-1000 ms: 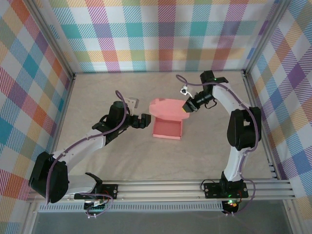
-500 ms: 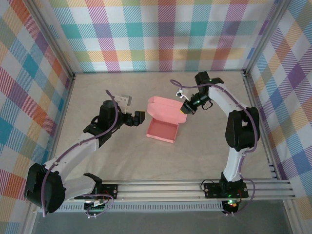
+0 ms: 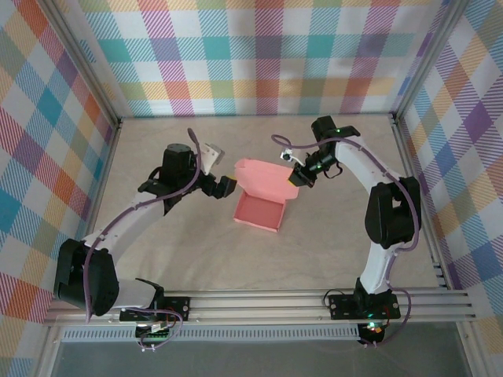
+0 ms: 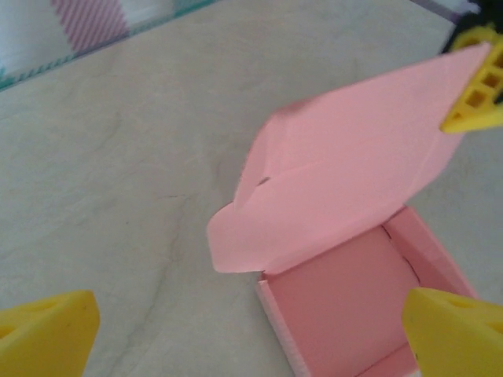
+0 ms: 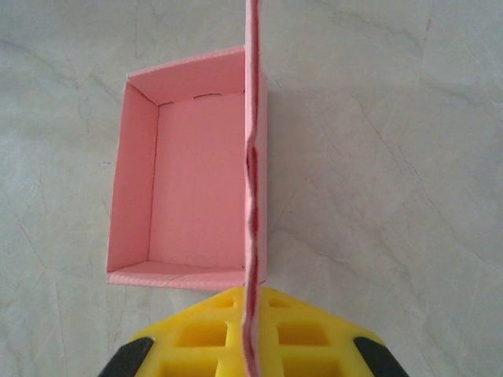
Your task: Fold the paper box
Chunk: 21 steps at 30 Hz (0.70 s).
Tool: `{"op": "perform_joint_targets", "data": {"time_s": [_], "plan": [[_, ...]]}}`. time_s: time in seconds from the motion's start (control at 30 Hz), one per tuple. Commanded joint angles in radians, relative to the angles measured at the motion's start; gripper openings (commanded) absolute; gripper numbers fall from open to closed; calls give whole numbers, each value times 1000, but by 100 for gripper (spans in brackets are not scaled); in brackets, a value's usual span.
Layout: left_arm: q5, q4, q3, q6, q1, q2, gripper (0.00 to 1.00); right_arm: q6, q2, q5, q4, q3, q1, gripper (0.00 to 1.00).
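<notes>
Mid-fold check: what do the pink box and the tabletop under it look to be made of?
The paper box: thin matte card, apparently; its raised flap looks sheet-thin and slightly wavy edge-on, with crisp creases at the walls. The tabletop: smooth pale surface with faint grey veining, marble-look; stone, laminate or printed sheet, I cannot tell.

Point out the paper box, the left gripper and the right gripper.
paper box [image 3: 259, 212], top external view, tray floor.
left gripper [image 3: 228, 186], top external view, between fingertips.
right gripper [image 3: 295, 179], top external view, between fingertips.

I see: paper box [image 3: 259, 212] | salmon-pink card, shallow open tray sitting flat | hinged lid raised, tilted over its far edge | near the middle of the table [image 3: 330, 243]
</notes>
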Motion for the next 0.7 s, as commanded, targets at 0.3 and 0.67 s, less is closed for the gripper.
{"op": "perform_joint_targets", "data": {"time_s": [0.3,0.67], "plan": [[130,-604,394,555,14,255,87,-82,-74,-72,-44,-15,28,0],[219,-854,655,694,47,420,43,-87,-79,-97,-57,-17,30,0]]}}
